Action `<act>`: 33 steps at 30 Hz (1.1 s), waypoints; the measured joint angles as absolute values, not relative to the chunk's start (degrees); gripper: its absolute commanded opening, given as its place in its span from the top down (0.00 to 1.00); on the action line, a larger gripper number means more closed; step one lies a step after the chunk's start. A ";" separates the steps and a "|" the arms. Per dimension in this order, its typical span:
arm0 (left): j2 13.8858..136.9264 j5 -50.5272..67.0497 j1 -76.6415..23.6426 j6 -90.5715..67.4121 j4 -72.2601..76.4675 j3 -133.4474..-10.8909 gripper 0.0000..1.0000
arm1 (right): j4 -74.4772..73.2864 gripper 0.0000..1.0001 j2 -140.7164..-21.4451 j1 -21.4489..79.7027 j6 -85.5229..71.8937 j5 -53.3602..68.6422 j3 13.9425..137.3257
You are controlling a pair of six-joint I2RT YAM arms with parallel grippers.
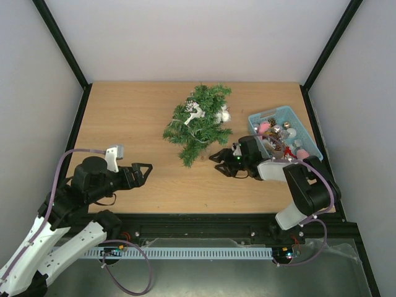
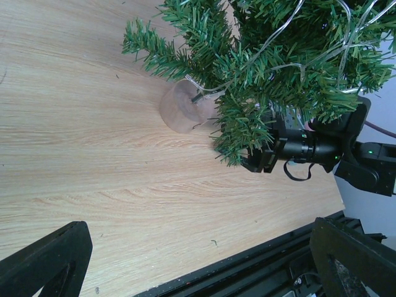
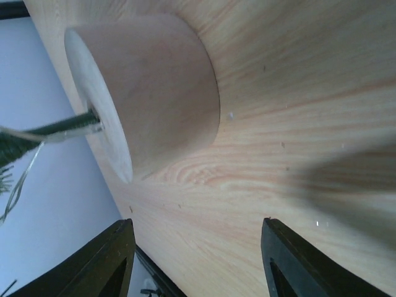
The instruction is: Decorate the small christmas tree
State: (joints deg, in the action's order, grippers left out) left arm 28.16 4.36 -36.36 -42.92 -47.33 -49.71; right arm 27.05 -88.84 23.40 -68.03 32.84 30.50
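Right wrist view: I log right gripper [image 3: 197, 232] parted, empty, near round brownish wooden base [image 3: 148, 93] of bushy dark-green christmas tree [image 1: 201, 120]; left gripper [image 1: 146, 173] splayed wide.

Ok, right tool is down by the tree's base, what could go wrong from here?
The right tool sits low, close to the wooden base of the small christmas tree; a nudge could shove or tip it. The clear wire hangs among the branches and might snag the tool.
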 measured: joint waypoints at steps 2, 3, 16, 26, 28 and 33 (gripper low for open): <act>28.08 4.36 -36.36 -42.94 -47.42 -49.71 0.01 | 28.32 0.43 -90.30 23.40 -68.38 32.27 31.05; 28.03 4.36 -36.36 -42.94 -47.53 -49.71 0.01 | 28.80 0.43 -90.96 23.40 -68.47 32.05 31.27; 27.77 3.99 -36.36 -43.00 -48.71 -50.48 0.01 | 37.67 0.57 -97.60 23.40 -71.85 31.24 34.26; 27.77 3.99 -36.36 -43.46 -48.80 -50.63 0.00 | 39.42 0.72 -102.59 23.40 -72.38 31.75 39.00; 27.77 3.99 -36.36 -43.59 -48.82 -50.68 0.00 | 39.51 0.72 -103.59 23.42 -72.34 32.01 40.14; 27.77 4.01 -36.36 -43.94 -48.82 -50.76 0.01 | 39.75 0.70 -107.07 23.57 -72.18 32.56 44.29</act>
State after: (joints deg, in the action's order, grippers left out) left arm 27.77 4.01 -36.36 -43.94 -48.82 -50.76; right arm 39.75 -107.07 23.57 -72.18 32.56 44.29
